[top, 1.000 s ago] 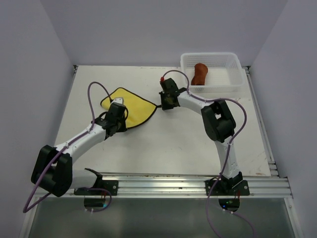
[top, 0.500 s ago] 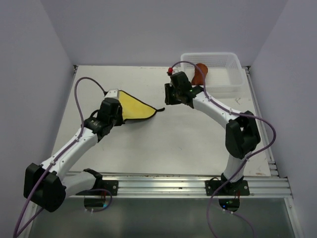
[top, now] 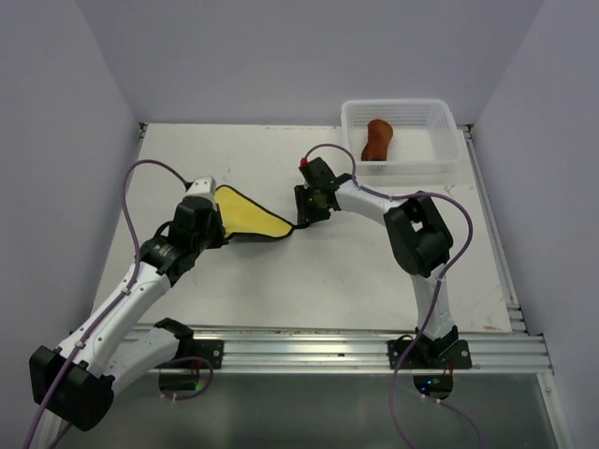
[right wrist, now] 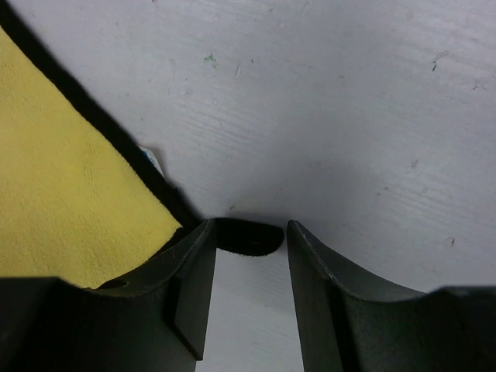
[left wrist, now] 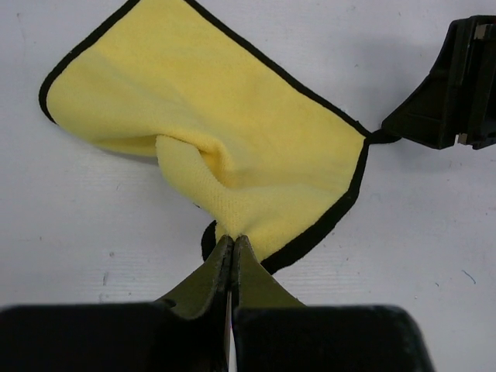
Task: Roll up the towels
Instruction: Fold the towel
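The yellow towel (top: 249, 217) with dark edging lies partly folded on the table, between the two arms. My left gripper (left wrist: 232, 239) is shut on one of its corners, and the cloth puckers up from that pinch. At the opposite corner my right gripper (right wrist: 248, 229) stands open just above the table. The towel's black corner tab (right wrist: 246, 237) lies between its fingers, gripped by neither. In the top view the right gripper (top: 305, 217) sits at the towel's right tip. The rust-brown towel (top: 377, 138) lies bunched in the white basket (top: 402, 105).
The basket stands at the table's far right corner. Purple cables loop above both arms. The right gripper's black body (left wrist: 453, 85) shows at the upper right of the left wrist view. Grey walls close in the table on three sides.
My right gripper was shut on the towel's right corner and has opened, letting it go. My left gripper has lifted its corner higher.
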Motion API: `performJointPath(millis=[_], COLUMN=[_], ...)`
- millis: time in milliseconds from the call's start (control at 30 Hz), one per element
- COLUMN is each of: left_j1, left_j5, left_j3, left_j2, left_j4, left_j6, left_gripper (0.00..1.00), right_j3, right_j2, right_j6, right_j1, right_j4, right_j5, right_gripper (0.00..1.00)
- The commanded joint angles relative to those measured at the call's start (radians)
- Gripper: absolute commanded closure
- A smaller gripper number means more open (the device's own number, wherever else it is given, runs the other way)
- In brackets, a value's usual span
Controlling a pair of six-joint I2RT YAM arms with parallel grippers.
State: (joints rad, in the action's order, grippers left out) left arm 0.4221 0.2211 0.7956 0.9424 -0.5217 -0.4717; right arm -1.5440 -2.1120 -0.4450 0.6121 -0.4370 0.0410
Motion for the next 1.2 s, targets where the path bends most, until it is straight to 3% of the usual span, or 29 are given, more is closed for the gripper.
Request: performJointPath(millis=[0,333,533,633,733,933,1167], left_j1=[0.004,0.004,0.004,0.004,0.004,0.004,0.004], left_j5=[-0.009,-0.006,-0.005,0.000,0.003,-0.006,-0.150], left_j3=[-0.035,-0.052,-0.047,-0.044,-0.038,-0.009,0.065], left_j2=[-0.028,-0.051,-0.057,-0.054,-0.044,-0.037,-0.053], left_j4=[-0.034,-0.031,-0.037,-0.034,-0.024,0.002,0.025], left_j6=[-0.016,-0.025,-0.022,-0.021,-0.021,-0.012,0.015], left_gripper=[1.00,1.00,1.00,1.00,1.00,1.00,1.00], right_j3=[0.030,0.122,0.113,0.098,0.107,0.162,0.238], right_j2=[0.009,0.041,0.026,0.047,0.093,0.318,0.708], right_j6=[-0.014,-0.003,-0.012,-0.008,-0.001,0.005,-0.015], right_j1=[0.017,0.055,0.055,0.054,0.054,0.055,0.055], right_j4=[-0.006,-0.016,-0.014,-0.028,-0.037,-0.123,-0.238], right_j5=[-0.012,-0.070,-0.081,-0.092,-0.101,-0.144,-0.240], right_gripper=[0.55,0.59,0.82,1.00,1.00,1.00,1.00])
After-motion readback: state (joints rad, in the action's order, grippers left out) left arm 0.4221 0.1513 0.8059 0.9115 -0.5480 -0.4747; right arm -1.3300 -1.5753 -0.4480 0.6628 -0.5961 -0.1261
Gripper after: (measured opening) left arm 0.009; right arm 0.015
